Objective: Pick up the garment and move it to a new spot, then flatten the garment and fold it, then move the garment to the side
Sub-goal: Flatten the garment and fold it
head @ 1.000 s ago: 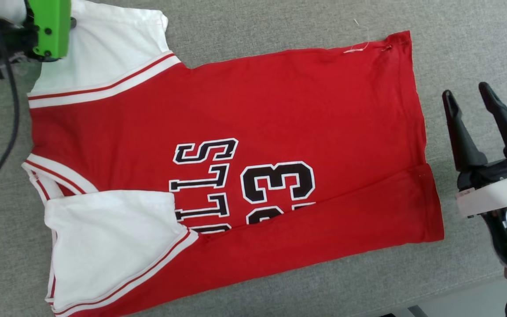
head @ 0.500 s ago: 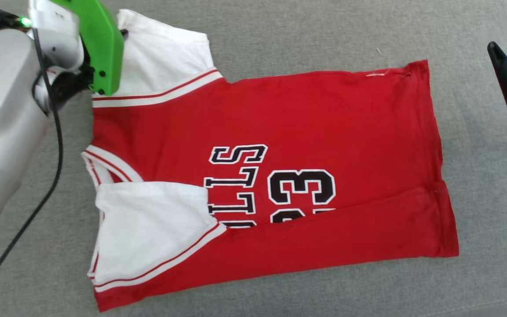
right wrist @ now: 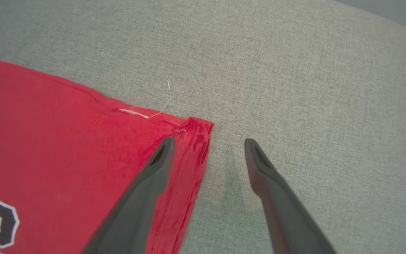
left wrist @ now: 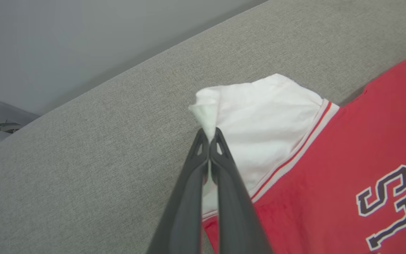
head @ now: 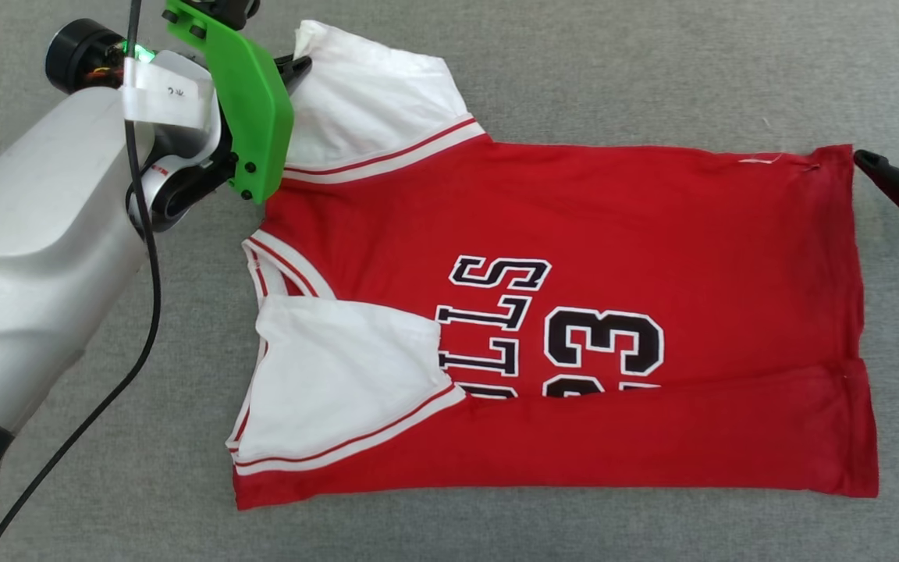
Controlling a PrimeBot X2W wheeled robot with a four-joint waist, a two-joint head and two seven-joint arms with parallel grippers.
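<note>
The garment (head: 574, 234) lies flat on the grey bench (head: 652, 62), its near edge folded over, with the right pincer (right wrist: 208, 141) spread over its far hem corner and the left pincer (left wrist: 209, 132) pinching the far white sleeve (left wrist: 259, 116) at its tip.

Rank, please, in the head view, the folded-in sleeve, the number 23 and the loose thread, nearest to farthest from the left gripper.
1. Folded-in sleeve, lower left, nearest left gripper.
2. Number 23, centre.
3. Loose thread, far right hem.
</note>
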